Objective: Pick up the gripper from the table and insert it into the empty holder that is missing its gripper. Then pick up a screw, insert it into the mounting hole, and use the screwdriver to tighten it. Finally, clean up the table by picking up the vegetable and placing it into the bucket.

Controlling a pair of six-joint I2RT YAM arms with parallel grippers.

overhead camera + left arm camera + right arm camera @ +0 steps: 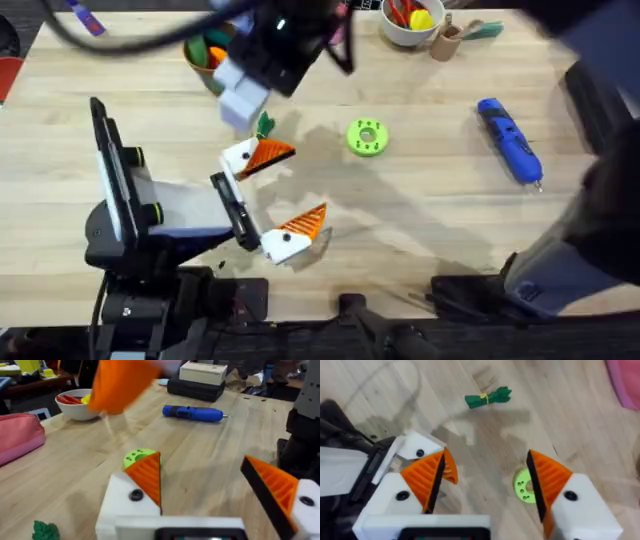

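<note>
Screwdriver [510, 140] lies flat on counter [420, 210], upper right of overhead frame; long axis diagonal, silver tip toward lower right. Bright blue, pen-shaped. Left gripper [220, 485] and right gripper [487, 480] jaws spread wide, empty.

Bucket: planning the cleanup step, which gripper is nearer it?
Right. The right gripper hangs just beside the bucket; the left gripper lies open farther back toward the arms' bases.
</note>
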